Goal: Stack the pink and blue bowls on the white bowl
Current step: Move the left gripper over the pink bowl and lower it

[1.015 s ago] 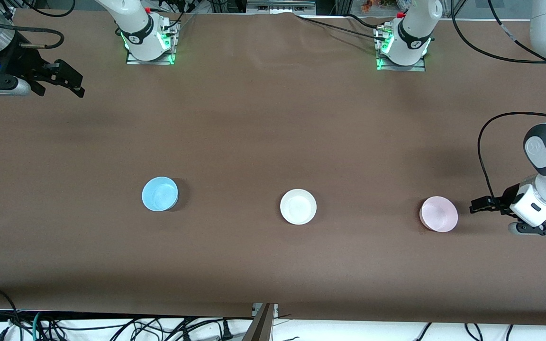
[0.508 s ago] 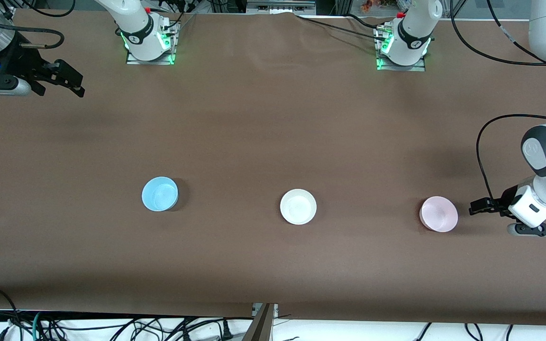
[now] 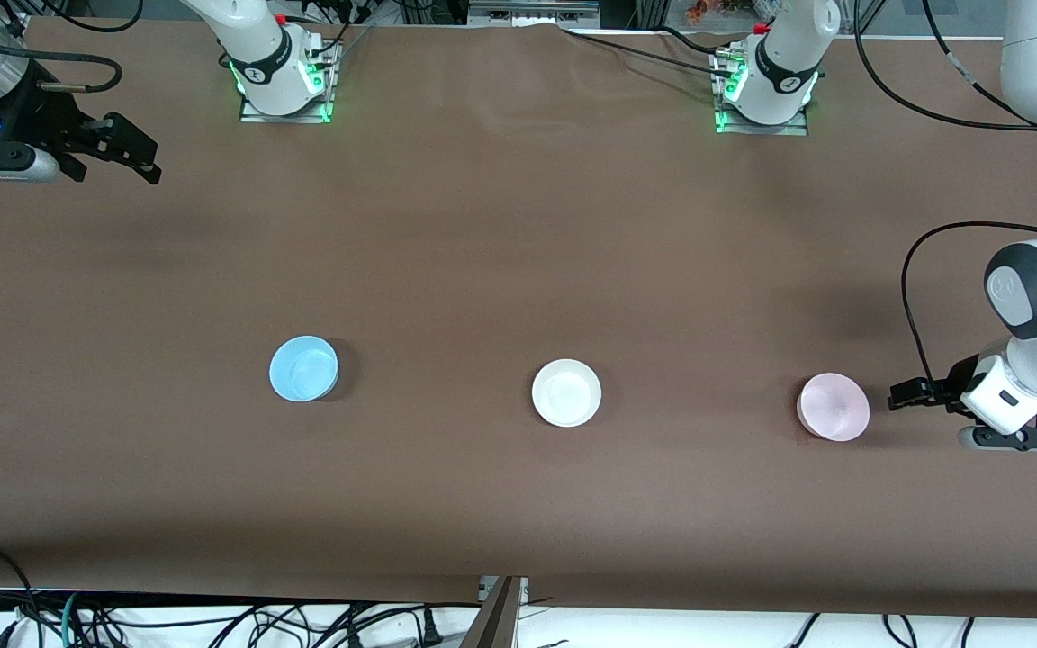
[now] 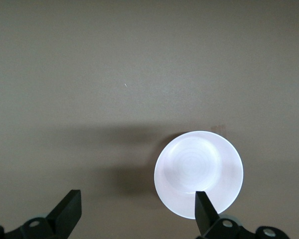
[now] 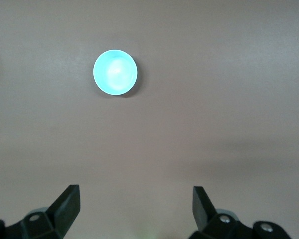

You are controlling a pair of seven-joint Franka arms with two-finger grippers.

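Three bowls stand in a row on the brown table. The blue bowl (image 3: 303, 368) (image 5: 115, 72) is toward the right arm's end, the white bowl (image 3: 566, 392) is in the middle, and the pink bowl (image 3: 833, 407) (image 4: 198, 174) is toward the left arm's end. All three are upright and apart. My left gripper (image 3: 898, 396) (image 4: 138, 211) hangs open just beside the pink bowl, holding nothing. In the left wrist view one fingertip (image 4: 205, 209) overlaps the bowl's rim. My right gripper (image 3: 145, 155) (image 5: 137, 205) waits open over the table's corner near its base.
Both arm bases (image 3: 283, 85) (image 3: 763, 94) stand along the table's edge farthest from the front camera. Cables (image 3: 212, 621) lie off the table's near edge. Bare brown table (image 3: 518, 252) lies between the bowls and the bases.
The left arm has lowered slightly, its gripper still open. The right arm and the bowls have not moved.
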